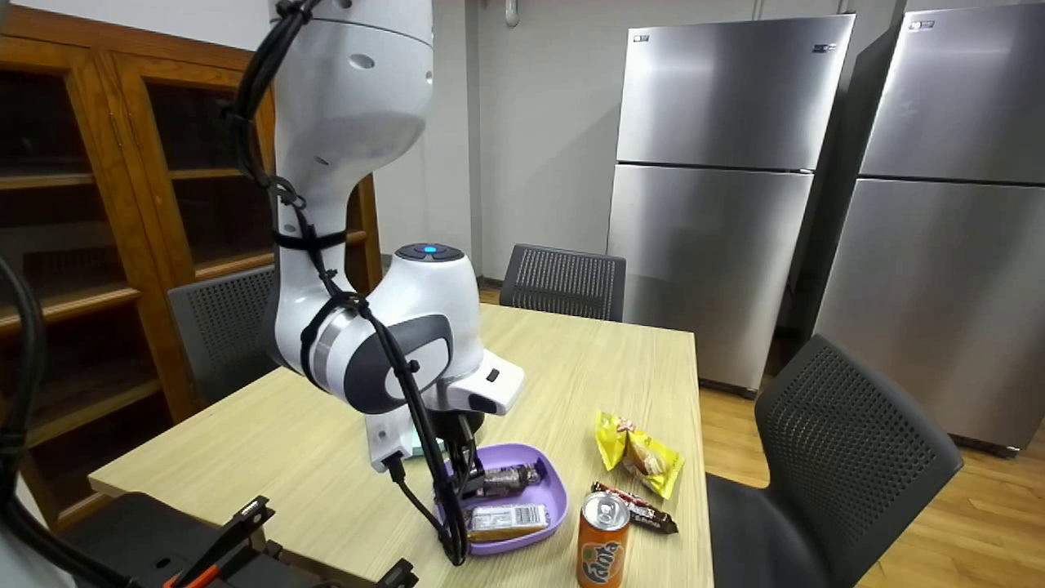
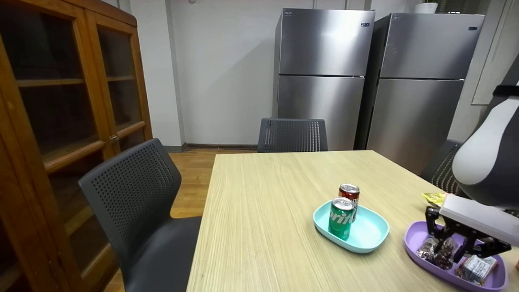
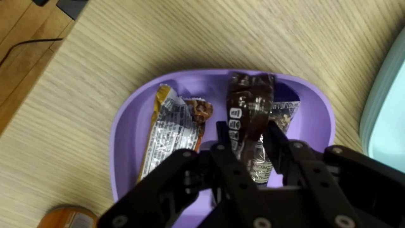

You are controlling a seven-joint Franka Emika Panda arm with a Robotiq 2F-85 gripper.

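My gripper [image 3: 246,128] reaches down into the purple tray [image 3: 121,126], its fingers standing a little apart around a dark brown wrapped bar [image 3: 251,103]. At the fingertips the bar spans most of the gap; lower down, space shows beside the right finger. Whether either finger touches it, I cannot tell. The bar lies partly over a clear-wrapped nut bar [image 3: 283,109]. To its left in the tray rests a silver-and-gold packet [image 3: 171,136]. In an exterior view the gripper [image 2: 447,252] is over the dark wrappers in the tray [image 2: 410,239]. The arm hides part of the tray in an exterior view.
A teal tray [image 2: 367,243] holds a green can [image 2: 341,221] and a dark red can [image 2: 349,192]. An orange can [image 1: 602,547], a chocolate bar [image 1: 645,513] and a yellow packet [image 1: 641,457] lie beyond the purple tray. Chairs [image 1: 841,441] surround the table [image 1: 637,367].
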